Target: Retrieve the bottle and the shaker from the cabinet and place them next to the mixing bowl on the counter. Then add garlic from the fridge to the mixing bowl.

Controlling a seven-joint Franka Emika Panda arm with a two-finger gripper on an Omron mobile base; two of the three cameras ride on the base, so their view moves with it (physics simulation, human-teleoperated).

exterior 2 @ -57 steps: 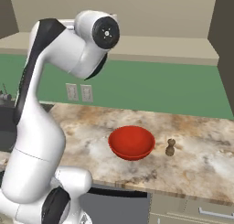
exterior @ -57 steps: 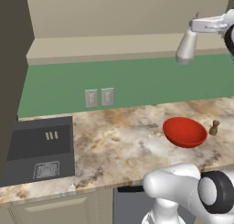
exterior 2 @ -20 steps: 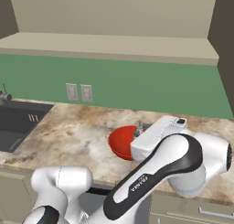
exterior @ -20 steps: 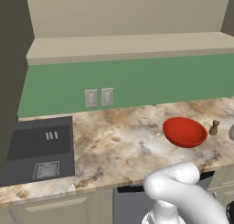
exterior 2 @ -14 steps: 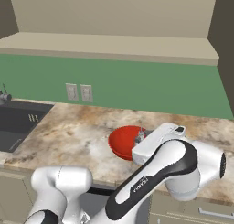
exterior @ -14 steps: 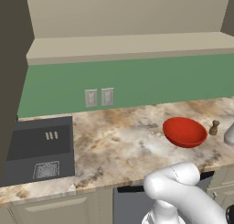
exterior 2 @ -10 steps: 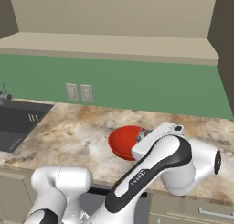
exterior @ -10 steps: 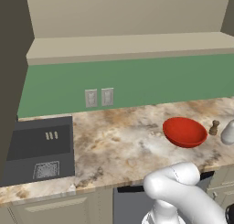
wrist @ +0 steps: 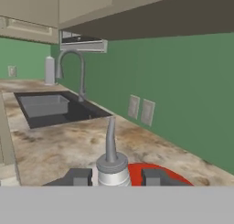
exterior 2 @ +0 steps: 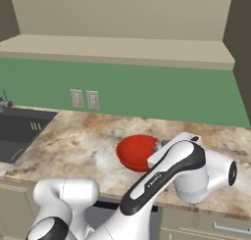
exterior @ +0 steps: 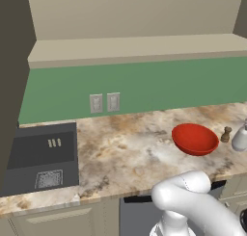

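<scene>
In the hand view my gripper (wrist: pixel 114 177) is shut on the bottle (wrist: pixel 111 143), gripping its grey collar while the long thin neck rises between the two fingers (wrist: pixel 78 176). The red mixing bowl (wrist: pixel 157 170) lies just behind it. From the left base view the pale bottle (exterior: pixel 240 139) hangs at the right edge, low over the counter (exterior: pixel 125 148). It is just right of the small brown shaker (exterior: pixel 226 134), which stands beside the mixing bowl (exterior: pixel 194 138). My arm (exterior 2: pixel 184 168) hides both in the right base view, right of the bowl (exterior 2: pixel 135 152). The cabinet (exterior: pixel 135 13) is overhead. Garlic and fridge are out of view.
A dark sink (exterior: pixel 41 155) is set into the counter at the left, with a curved faucet (wrist: pixel 73 70). Two wall outlets (exterior: pixel 104 102) sit on the green backsplash. Dark upright panels (exterior: pixel 12 61) flank the scene.
The bottle in my grip has drifted slightly left toward the shaker and bowl. My forearm has swung right in the right base view, covering part of the bowl.
</scene>
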